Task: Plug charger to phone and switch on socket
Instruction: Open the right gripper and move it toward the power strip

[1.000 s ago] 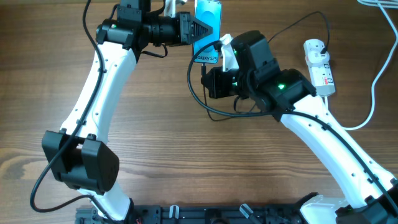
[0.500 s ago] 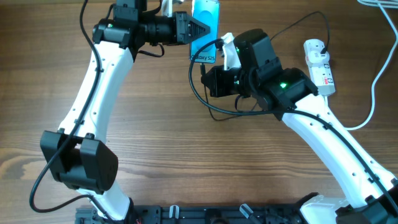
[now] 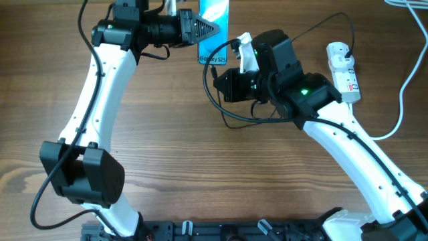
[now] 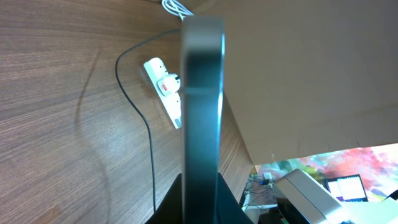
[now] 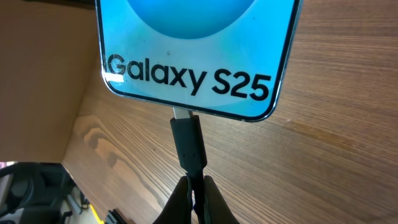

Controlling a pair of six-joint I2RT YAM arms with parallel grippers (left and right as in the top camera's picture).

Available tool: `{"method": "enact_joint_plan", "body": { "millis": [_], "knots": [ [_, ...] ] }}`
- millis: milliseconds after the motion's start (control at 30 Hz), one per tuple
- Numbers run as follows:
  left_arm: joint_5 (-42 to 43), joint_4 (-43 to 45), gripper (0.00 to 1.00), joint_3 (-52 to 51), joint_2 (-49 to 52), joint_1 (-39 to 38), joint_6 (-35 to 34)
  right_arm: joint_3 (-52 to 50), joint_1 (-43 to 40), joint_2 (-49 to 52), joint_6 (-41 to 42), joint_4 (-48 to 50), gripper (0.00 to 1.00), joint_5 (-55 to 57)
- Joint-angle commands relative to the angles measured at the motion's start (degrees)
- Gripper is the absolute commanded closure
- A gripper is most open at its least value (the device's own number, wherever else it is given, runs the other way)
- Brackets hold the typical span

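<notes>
The phone (image 3: 215, 27), cyan screen with a white band reading "Galaxy S25", is held above the table at the far middle by my left gripper (image 3: 200, 30), which is shut on its edge; it shows edge-on in the left wrist view (image 4: 202, 106). My right gripper (image 5: 194, 186) is shut on the charger's black connector (image 5: 188, 142), whose metal tip touches the bottom edge of the phone (image 5: 196, 50). The charger's thin black cable (image 3: 214, 100) loops under my right wrist and runs to the white socket (image 3: 344, 72) at the far right, where its plug sits.
The socket block also shows in the left wrist view (image 4: 165, 87) with the black cable (image 4: 146, 137) running from it. A thicker white cable (image 3: 408, 73) curves along the right table edge. Bare wood lies in front and to the left.
My left gripper has carried the phone a little left and farther back. My right gripper with the connector has followed, staying at the phone's bottom edge.
</notes>
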Motion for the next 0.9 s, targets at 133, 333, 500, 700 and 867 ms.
{"method": "enact_joint_plan", "body": {
  "millis": [133, 333, 500, 700, 867],
  "knots": [
    [3.7, -0.3, 0.96, 0.4, 0.0, -1.3, -0.4, 1.9, -0.9, 0.3, 3.2, 2.9, 0.96, 1.8],
    [3.3, -0.3, 0.96, 0.4, 0.0, -1.6, -2.2, 1.9, -0.9, 0.3, 3.7, 4.7, 0.96, 2.1],
    [3.3, -0.5, 0.96, 0.4, 0.0, -1.6, -3.4, 1.9, -0.9, 0.3, 4.6, 5.9, 0.96, 5.9],
    [3.3, -1.1, 0.96, 0.4, 0.0, -1.6, -3.4, 1.9, -0.9, 0.3, 3.1, 7.1, 0.96, 8.7],
    [-5.8, -2.0, 0.96, 0.4, 0.0, -1.4, -3.4, 1.9, -0.9, 0.3, 3.1, 4.8, 0.40, 7.4]
  ]
}}
